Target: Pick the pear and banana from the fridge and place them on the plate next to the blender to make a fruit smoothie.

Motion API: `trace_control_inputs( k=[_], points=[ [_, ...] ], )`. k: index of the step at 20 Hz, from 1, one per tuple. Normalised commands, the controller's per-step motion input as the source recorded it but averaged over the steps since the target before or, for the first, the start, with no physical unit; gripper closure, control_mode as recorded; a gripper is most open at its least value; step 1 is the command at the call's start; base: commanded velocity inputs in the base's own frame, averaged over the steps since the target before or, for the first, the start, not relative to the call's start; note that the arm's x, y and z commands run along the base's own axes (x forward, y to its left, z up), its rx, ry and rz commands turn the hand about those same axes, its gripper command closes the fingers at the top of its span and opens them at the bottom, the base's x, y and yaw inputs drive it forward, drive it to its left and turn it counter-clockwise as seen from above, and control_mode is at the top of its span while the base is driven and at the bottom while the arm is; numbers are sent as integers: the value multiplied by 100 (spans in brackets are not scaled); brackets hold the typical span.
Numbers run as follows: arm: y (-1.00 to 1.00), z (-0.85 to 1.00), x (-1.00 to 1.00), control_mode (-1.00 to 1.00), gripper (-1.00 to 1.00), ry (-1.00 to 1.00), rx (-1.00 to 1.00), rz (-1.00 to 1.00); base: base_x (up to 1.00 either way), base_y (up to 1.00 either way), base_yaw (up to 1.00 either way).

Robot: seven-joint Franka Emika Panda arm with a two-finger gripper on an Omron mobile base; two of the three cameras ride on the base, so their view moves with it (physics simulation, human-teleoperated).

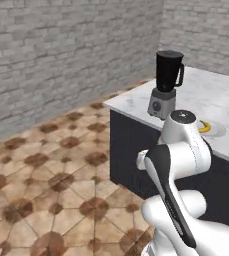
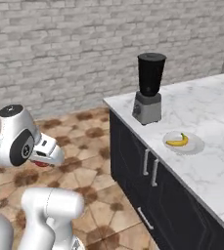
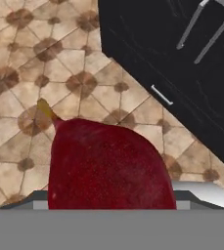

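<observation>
A dark-red pear [image 3: 108,166] with a short yellowish stem fills the lower hand view, and my gripper [image 2: 42,161] is shut on it; the fruit hides my fingertips. The gripper hangs over the tiled floor, left of the counter and higher than its top. A sliver of the pear [image 2: 39,164] shows under the hand in the right base view. The banana [image 2: 178,141] lies on the white plate [image 2: 194,146] on the marble counter, right of the blender [image 2: 149,88]. The left base view also has the blender [image 1: 166,82], the banana [image 1: 204,127] and the plate [image 1: 217,132]. The fridge is out of view.
The counter [image 2: 216,112] has a white marble top over dark cabinet fronts with silver handles [image 2: 145,162]. The same fronts and handles [image 3: 161,94] appear in the hand view. Brown patterned floor tiles [image 1: 46,165] spread to the left. A grey brick wall [image 1: 61,50] stands behind.
</observation>
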Motion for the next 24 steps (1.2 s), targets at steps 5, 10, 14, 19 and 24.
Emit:
trace_control_inputs(
  k=[5,10,14,19,24],
  points=[
    [0,0,0,100,100,0,0,0,43,-50,-63],
    [0,0,0,100,100,0,0,0,56,-43,-58],
    [0,0,0,100,100,0,0,0,45,-17,-52],
    [0,0,0,100,100,0,0,0,54,43,-32],
    [0,0,0,100,100,0,0,0,61,57,-26]
  ],
)
